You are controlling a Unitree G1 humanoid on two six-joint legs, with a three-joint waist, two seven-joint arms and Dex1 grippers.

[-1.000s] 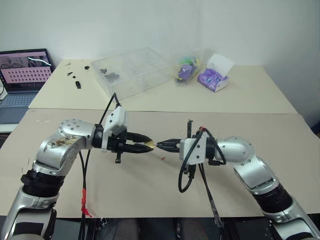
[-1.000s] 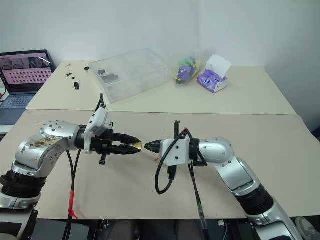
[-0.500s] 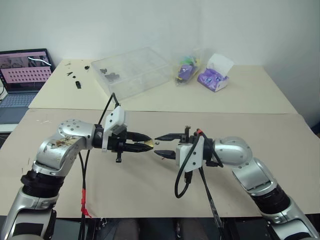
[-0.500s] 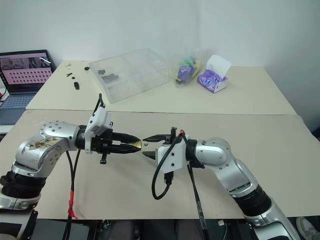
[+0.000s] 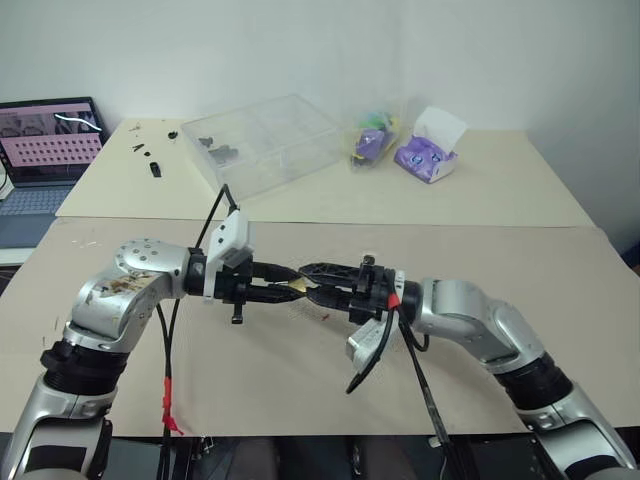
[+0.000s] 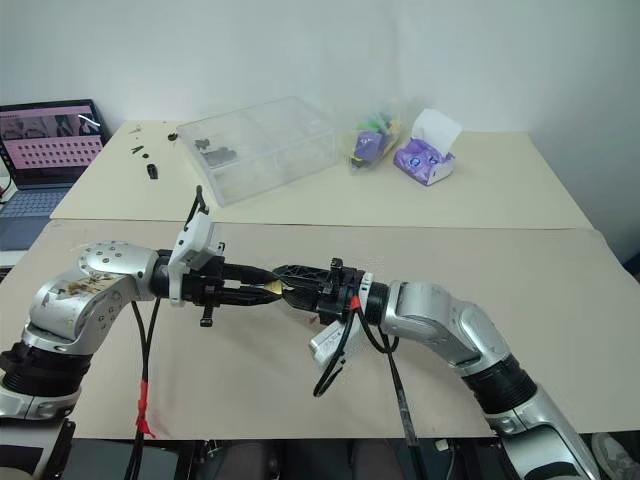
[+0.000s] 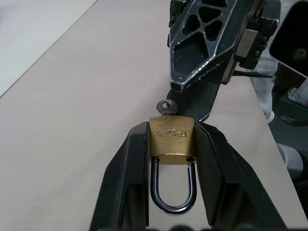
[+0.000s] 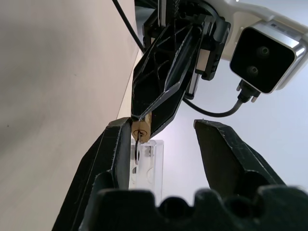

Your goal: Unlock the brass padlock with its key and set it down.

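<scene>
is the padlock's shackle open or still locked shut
Open, as far as shows. In the left wrist view only one leg of the shackle enters the brass padlock, clamped in the left gripper, with the key in it.

My left gripper [image 7: 171, 159] has matt black plastic fingers. The brass padlock [image 7: 171, 140] is smooth, yellow metal with a glossy steel shackle. The key [image 7: 166, 107] is dull silvery metal. The table [image 7: 72, 120] looks matt, paper-like beige.

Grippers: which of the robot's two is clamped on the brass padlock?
The left gripper: its fingers squeeze the brass padlock, while the right gripper gapes open.
</scene>
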